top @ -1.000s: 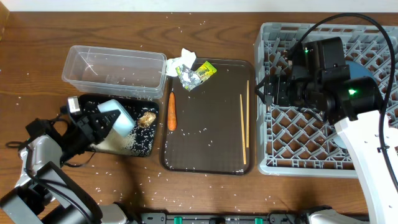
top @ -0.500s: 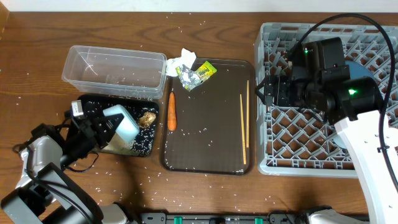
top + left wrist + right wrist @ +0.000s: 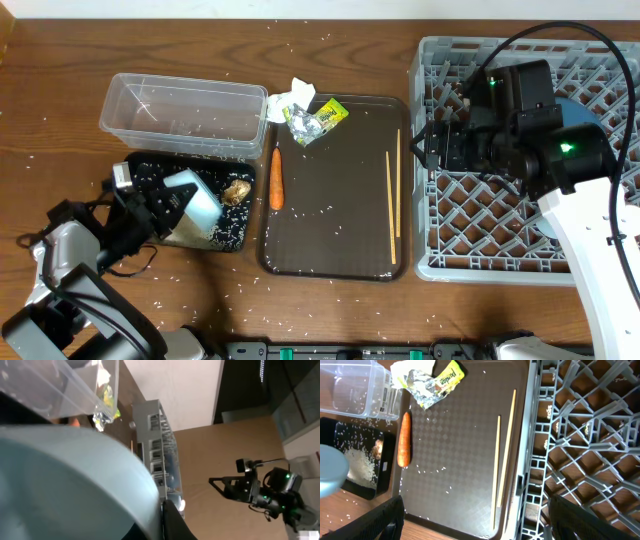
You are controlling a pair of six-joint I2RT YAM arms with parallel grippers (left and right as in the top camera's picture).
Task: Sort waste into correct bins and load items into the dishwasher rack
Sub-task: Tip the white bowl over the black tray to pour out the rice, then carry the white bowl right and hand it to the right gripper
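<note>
My left gripper (image 3: 160, 207) is shut on the small light-blue cup (image 3: 197, 203) and holds it tilted over the shallow black tray (image 3: 240, 240). The cup fills the lower left of the left wrist view (image 3: 65, 480). White rice (image 3: 188, 233) and the brown food lump (image 3: 236, 191) lie in the black tray. The carrot (image 3: 277, 178), the yellow-green wrapper (image 3: 318, 117) and two chopsticks (image 3: 394, 195) lie on the brown serving tray (image 3: 330, 235). The crumpled paper (image 3: 290, 98) sits at its back corner. My right gripper (image 3: 432, 147) is open over the grey rack's (image 3: 480, 215) left edge. The dark-blue plate (image 3: 578, 108) stands in the rack, mostly hidden.
The clear tub (image 3: 185, 115) stands behind the black tray, with a few grains on it. Rice grains are scattered over the wooden table. The white bowl and the pink cup are out of view. The right wrist view shows the carrot (image 3: 405, 440), the chopsticks (image 3: 502, 460) and the rack (image 3: 580, 450).
My left gripper has drawn the light-blue cup a little toward the table's front and tipped it further over the black tray. The right arm has not moved.
</note>
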